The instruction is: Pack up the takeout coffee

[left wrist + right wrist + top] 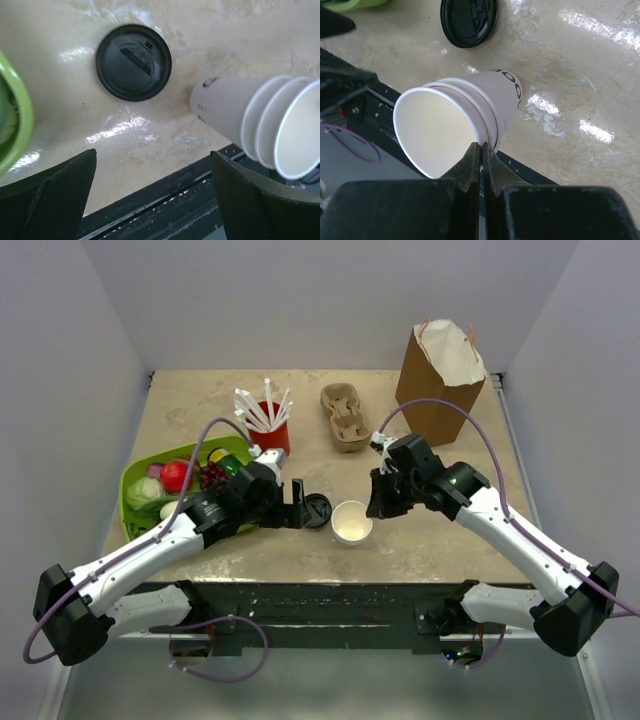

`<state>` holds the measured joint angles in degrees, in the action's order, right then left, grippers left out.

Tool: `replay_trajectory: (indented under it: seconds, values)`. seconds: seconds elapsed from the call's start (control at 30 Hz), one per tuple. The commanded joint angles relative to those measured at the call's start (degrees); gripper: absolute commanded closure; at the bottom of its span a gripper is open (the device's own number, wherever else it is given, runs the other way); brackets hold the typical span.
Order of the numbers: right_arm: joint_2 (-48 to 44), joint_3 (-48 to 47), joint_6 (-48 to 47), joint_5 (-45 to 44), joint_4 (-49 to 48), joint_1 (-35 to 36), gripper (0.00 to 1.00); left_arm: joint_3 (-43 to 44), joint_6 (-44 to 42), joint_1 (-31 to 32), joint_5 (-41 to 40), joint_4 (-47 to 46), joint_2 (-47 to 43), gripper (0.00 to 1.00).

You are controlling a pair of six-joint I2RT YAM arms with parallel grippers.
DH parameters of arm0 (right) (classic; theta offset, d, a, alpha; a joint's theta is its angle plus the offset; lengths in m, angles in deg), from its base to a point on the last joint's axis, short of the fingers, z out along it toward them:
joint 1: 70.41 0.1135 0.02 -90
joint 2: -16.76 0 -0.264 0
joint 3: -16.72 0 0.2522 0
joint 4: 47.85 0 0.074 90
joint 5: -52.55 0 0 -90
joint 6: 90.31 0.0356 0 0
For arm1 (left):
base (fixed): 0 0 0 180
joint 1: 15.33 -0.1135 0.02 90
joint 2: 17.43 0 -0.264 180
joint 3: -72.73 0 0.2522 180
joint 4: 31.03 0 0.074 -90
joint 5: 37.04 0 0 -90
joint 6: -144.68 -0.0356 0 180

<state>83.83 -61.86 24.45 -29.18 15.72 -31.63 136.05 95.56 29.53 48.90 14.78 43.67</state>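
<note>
Beige, scuffed table between white walls fills the top view; a brown paper bag (438, 380) stands at 1 o'clock, a cardboard carrier (346, 418) at 12, a green basket (131, 492) of produce at 9. No lidded takeout coffee shows anywhere: the white cups (351, 521), nested and lidless, stand near the front edge, and the black lid (316, 510) lies flat just beside them at 9 o'clock. By my reading the task has barely begun, with lidding and packing both left. Left tool (297, 502) sits at 9 o'clock of the lid with jaws spread wide, holding nothing; right tool (385, 495) hangs at 2 o'clock of the cups, pinched shut on their rim. From the left wrist, the lid lies at 11 o'clock ahead of the wide-apart fingers (50, 200), clear of them, and three nested rims show at 3 o'clock. From the right wrist, the closed fingers (472, 165) meet in a thin seam directly at 6 o'clock of the cups' open mouth; they pinch the rim, and the lid sits at 12 o'clock beyond
</note>
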Motion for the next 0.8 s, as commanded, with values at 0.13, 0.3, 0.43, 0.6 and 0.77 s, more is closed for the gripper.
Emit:
replay_trajectory:
  seconds: [0.13, 0.3, 0.43, 0.6, 0.77]
  values:
    - [-2.29, 4.26, 3.02, 5.79, -5.24, -4.33, 1.0, -7.28, 2.62, -0.3, 14.95, -14.74, -0.98, 0.0]
    - [-2.56, 5.93, 3.99, 7.11, -7.0, -4.77, 1.0, -9.83, 3.76, -0.3, 17.5, -19.57, -1.69, 0.0]
    - [-3.26, 6.9, 5.3, 8.16, -8.4, -4.86, 1.0, -10.89, 4.2, -0.3, 18.82, -22.38, -0.37, 0.0]
    - [-3.61, 7.77, 6.01, 10.18, -10.07, -4.77, 1.0, -10.89, 4.03, -0.3, 20.14, -23.18, 1.65, 0.0]
    - [-3.61, 8.48, 6.27, 11.85, -10.86, -4.77, 1.0, -11.15, 4.12, -0.39, 20.49, -24.58, 2.61, 0.0]
